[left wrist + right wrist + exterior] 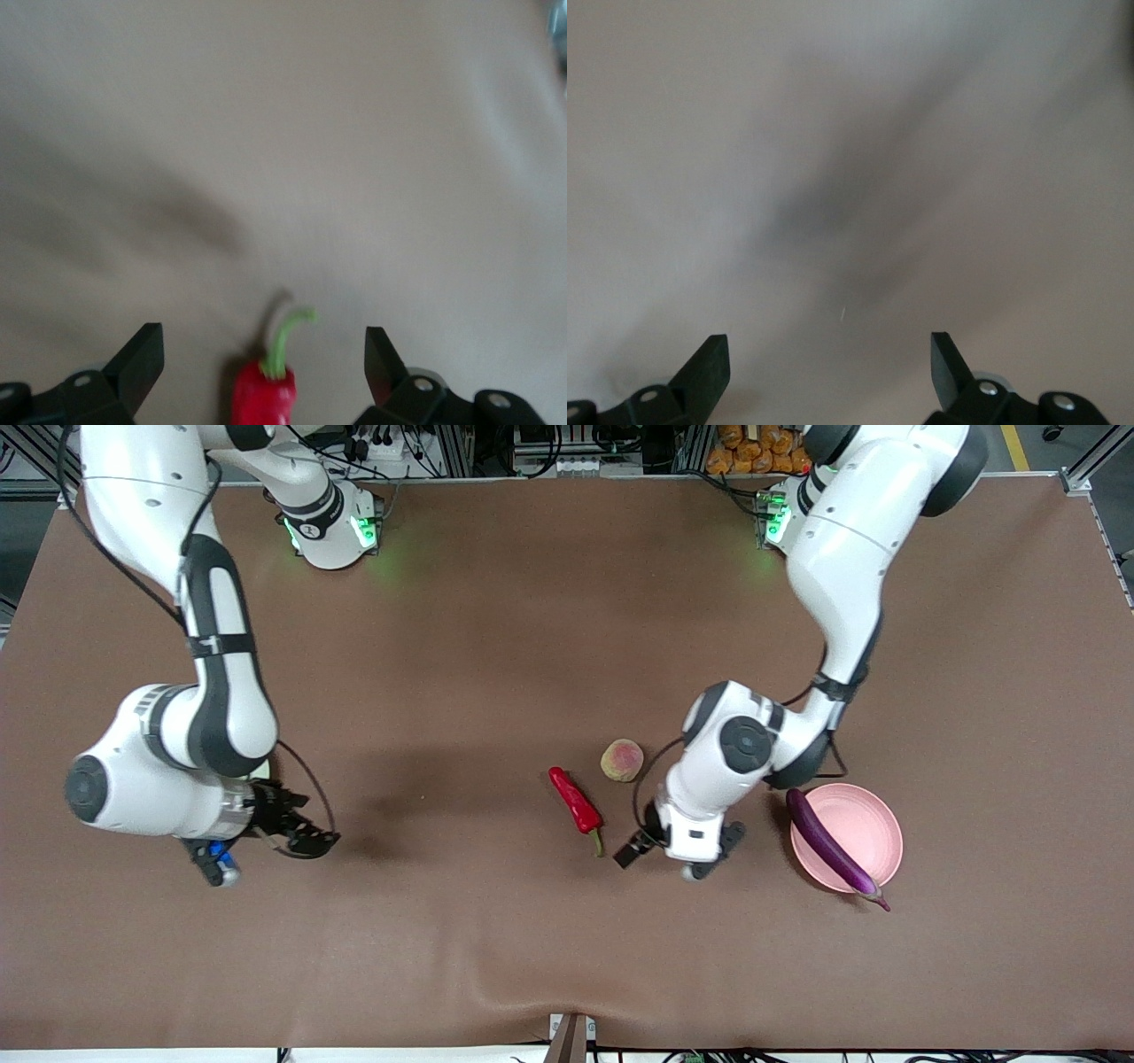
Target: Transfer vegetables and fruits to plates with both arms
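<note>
The red chili pepper (576, 801) lies on the brown table, with the yellow-green fruit (622, 760) just farther from the front camera. My left gripper (633, 851) is open, low beside the chili's green stem end. In the left wrist view the chili (264, 397) sits between the open fingers of that gripper (263, 345). The purple eggplant (831, 847) lies across the pink plate (873, 824). My right gripper (310, 838) is open and empty over bare table at the right arm's end; it also shows in the right wrist view (828, 350). The pomegranate is out of view. The green plate is hidden except a pale sliver (269, 765) under the right arm.
The brown table cover (496, 646) spreads wide around the objects. The left arm's elbow (749, 744) hangs between the yellow-green fruit and the pink plate. Cables and racks line the table edge by the robot bases.
</note>
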Controlling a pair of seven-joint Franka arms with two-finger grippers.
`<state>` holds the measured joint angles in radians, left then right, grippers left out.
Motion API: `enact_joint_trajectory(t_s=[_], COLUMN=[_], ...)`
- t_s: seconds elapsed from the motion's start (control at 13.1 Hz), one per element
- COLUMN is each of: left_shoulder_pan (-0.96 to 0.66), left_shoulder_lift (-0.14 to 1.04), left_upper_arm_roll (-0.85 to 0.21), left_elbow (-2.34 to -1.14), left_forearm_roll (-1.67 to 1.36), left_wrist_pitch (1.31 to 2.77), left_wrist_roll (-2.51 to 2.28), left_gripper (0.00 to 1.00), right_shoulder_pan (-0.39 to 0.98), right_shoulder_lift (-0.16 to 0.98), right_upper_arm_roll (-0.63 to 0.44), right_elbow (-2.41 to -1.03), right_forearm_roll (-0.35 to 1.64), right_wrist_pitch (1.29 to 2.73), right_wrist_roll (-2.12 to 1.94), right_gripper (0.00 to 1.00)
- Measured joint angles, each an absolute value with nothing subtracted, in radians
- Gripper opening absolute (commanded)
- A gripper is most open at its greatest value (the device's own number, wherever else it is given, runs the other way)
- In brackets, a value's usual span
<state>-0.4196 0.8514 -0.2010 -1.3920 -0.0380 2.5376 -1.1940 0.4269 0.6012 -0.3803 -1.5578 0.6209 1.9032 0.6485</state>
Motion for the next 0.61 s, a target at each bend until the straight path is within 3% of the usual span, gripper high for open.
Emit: enact_joint_trajectory(t_s=[0.31,0.61], left_shoulder_pan=[-0.529,-0.548], left_shoulder_lift=[0.888,0.919], left_upper_arm_roll=[-0.192,-0.190], left_elbow=[-1.390,-1.391], left_forearm_roll=[-0.038,-0.038], left_wrist_pitch=[2.567,2.567], left_wrist_roll=[-1.196,-1.139], left_gripper=[0.94,0.76], right_shoulder_pan=[0.437,0.509], right_shoulder_lift=[0.600,0.503], right_upper_arm_roll=[-0.387,-0.380], right_elbow=[-1.598,-1.782], right_forearm_roll=[0.839,0.997], right_wrist_pitch=[1.674,1.636], right_wrist_roll=[0.670,0.573], right_gripper=[1.00,1.00])
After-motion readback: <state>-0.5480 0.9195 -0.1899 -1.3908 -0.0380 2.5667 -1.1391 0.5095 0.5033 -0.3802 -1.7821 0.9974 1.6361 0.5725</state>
